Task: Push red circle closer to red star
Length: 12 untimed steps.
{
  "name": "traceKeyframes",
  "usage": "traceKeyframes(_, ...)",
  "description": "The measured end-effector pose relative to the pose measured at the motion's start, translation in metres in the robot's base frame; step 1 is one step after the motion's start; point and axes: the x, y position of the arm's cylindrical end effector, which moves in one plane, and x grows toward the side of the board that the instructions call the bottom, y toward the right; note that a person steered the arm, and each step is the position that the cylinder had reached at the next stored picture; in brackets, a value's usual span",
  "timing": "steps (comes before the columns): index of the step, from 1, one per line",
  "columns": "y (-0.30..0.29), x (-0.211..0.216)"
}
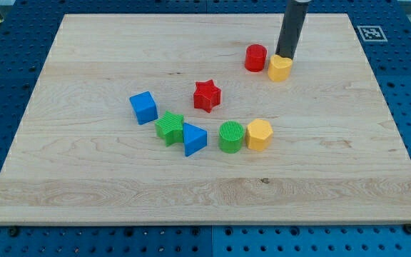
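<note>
The red circle (255,57) sits on the wooden board toward the view's top right. The red star (207,96) lies below and to the left of it, near the board's middle. My tip (284,55) is at the end of the dark rod, just right of the red circle and right behind the yellow heart-shaped block (280,68), which is just off the red circle's right side.
A blue cube (143,107), green star (170,127), blue triangle (194,138), green circle (231,136) and yellow hexagon (258,134) form an arc below the red star. The board's edge (205,218) meets a blue perforated table.
</note>
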Motion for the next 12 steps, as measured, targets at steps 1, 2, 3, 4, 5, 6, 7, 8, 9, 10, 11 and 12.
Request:
traceKeyframes(1,0.0,0.018)
traceKeyframes(2,0.0,0.037)
traceKeyframes(3,0.0,0.029)
traceKeyframes(4,0.007,-0.024)
traceKeyframes(5,0.004,-0.034)
traceKeyframes(6,-0.012,-0.034)
traceKeyframes(7,-0.032,-0.034)
traceKeyframes(8,-0.026,-0.03)
traceKeyframes(9,-0.01,-0.023)
traceKeyframes(10,-0.009,-0.014)
traceKeyframes(11,-0.018,-0.012)
traceKeyframes(12,-0.042,-0.006)
